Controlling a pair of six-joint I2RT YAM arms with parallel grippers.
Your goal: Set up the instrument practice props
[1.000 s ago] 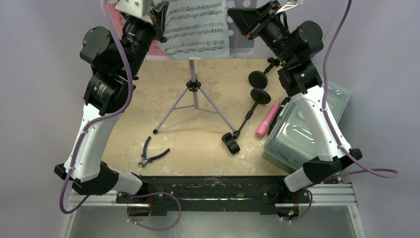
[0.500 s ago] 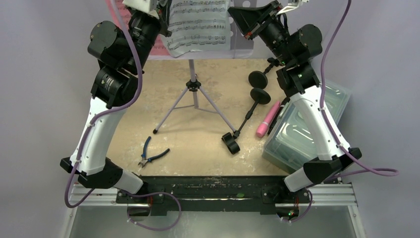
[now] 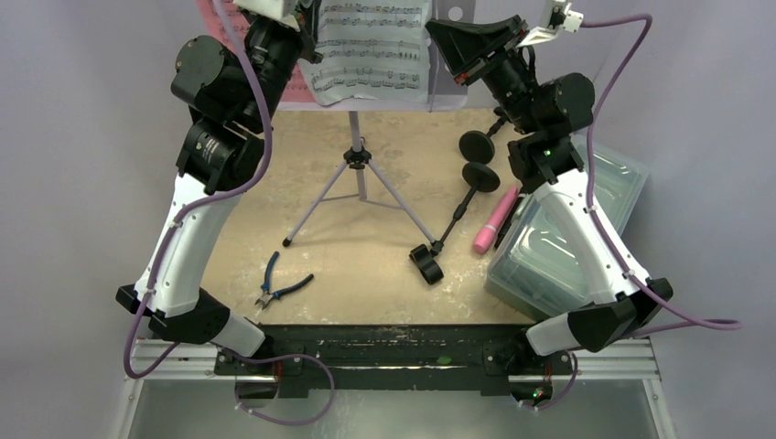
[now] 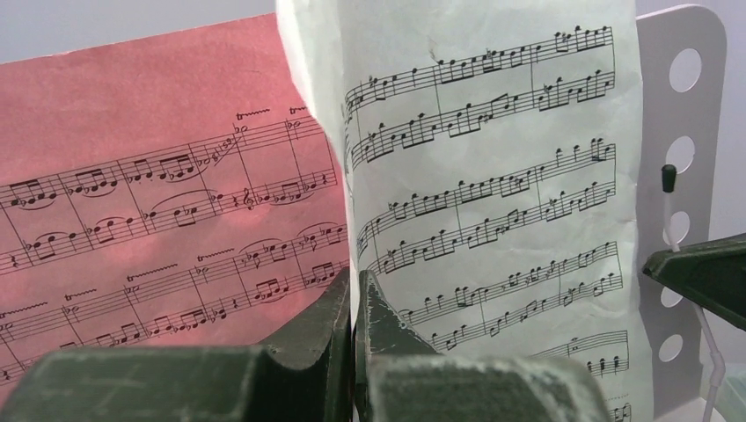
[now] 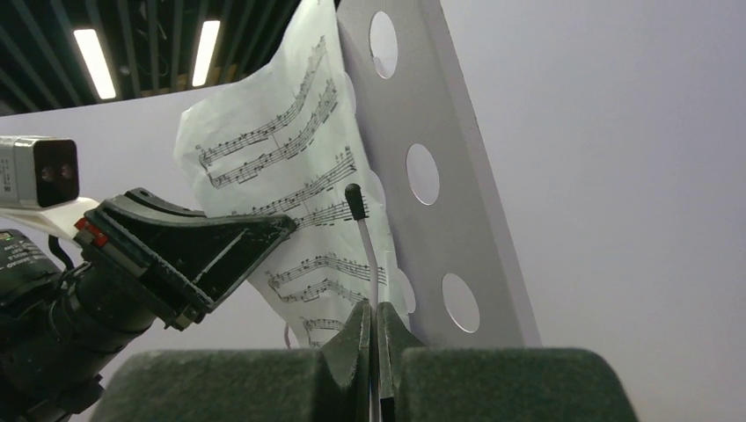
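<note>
While both pincers are clenched up at the lavender music desk (image 5: 422,105), tearing is the main risk. Beside the pink page (image 4: 149,185), the left gripper (image 4: 354,352) clamps the white page (image 4: 493,202) by its left edge, and a tug could rip it. The right gripper (image 5: 376,347) pinches what looks like the desk's retainer wire (image 5: 369,255), just right of that page, which could bend.

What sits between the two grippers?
The white sheet-music page on the lavender perforated music desk. Left wrist view: left gripper pinches its left edge, right gripper a thin white wire opposite.
</note>
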